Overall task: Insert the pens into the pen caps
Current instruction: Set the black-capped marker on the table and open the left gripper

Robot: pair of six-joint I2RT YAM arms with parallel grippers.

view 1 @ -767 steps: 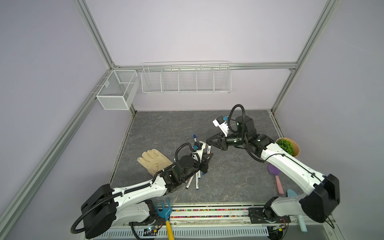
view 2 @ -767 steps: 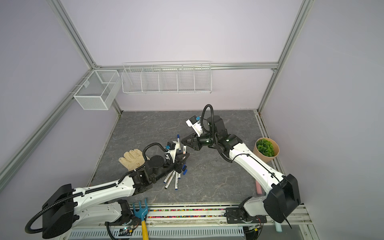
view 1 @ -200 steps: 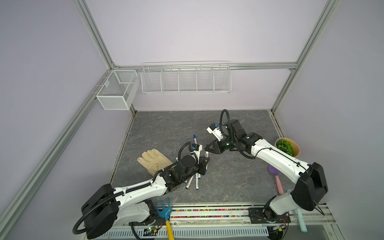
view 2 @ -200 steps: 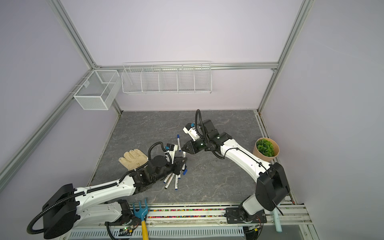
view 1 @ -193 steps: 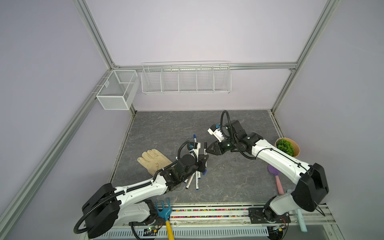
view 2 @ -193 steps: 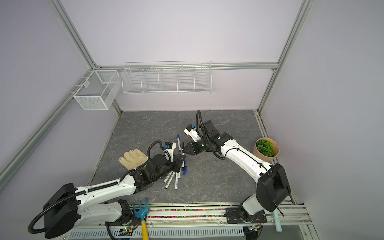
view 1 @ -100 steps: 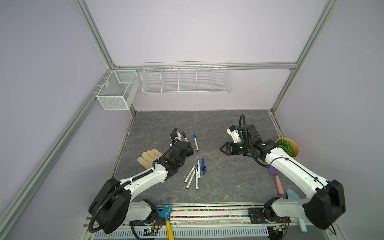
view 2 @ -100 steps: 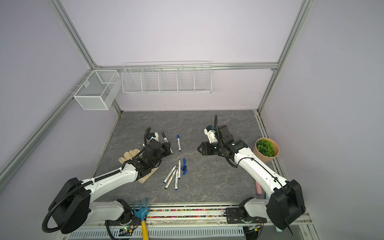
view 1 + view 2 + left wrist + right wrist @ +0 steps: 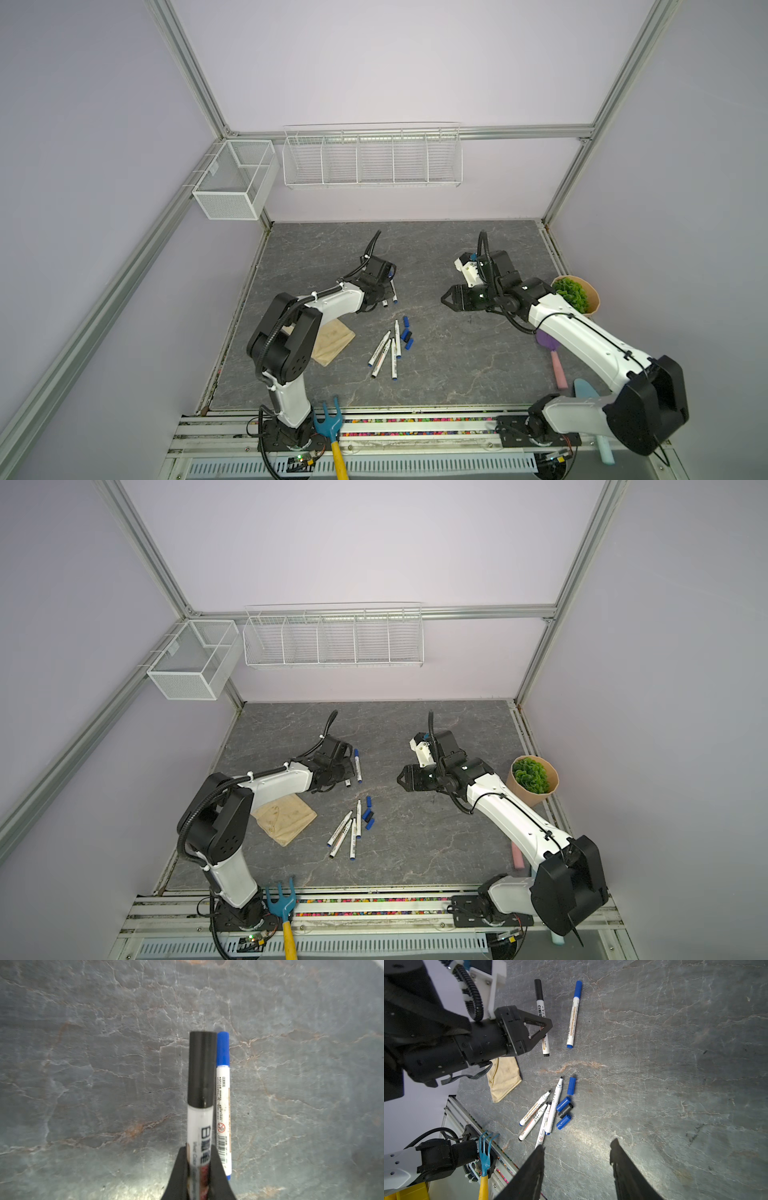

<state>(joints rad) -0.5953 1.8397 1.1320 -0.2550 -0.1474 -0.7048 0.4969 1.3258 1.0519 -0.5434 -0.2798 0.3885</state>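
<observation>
Within the clamped left gripper point(image 9: 199, 1154), level the black-capped pen point(image 9: 200, 1118), seat it alongside the blue-capped pen point(image 9: 223, 1105), then release

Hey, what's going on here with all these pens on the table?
It's a pen-capping job. The robot's left hand is clamped on a black-capped pen, holding it low beside a blue-capped pen that lies on the grey table. The right hand is open and empty, hovering off to the side. Four uncapped pens and four loose caps, three blue and one black, lie clustered together.
</observation>
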